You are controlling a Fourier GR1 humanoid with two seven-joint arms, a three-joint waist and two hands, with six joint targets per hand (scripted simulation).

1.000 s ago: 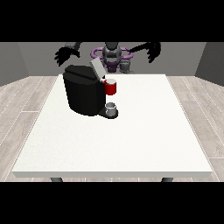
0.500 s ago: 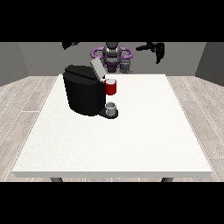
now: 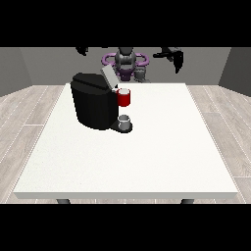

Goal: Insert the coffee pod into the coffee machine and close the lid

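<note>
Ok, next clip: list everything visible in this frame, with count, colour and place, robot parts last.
Large white table: one, white, fills the view's middle.
Black boxy coffee machine: one, black, table's rear left, grey lid raised.
Red thing at the machine: one, red, on the machine's right side.
Grey thing: one, grey, on the machine's base under the red thing; cannot tell if it is the pod.
Robot torso: one, grey and purple, behind the table.
Robot hand at the view's right: one, black, raised behind the table.
Robot hand at the view's left: one, black, raised at the scene's top edge.

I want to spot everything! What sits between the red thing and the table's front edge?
In the front view, a grey thing on the machine's base sits below the red thing; beyond it the table is bare.
</note>
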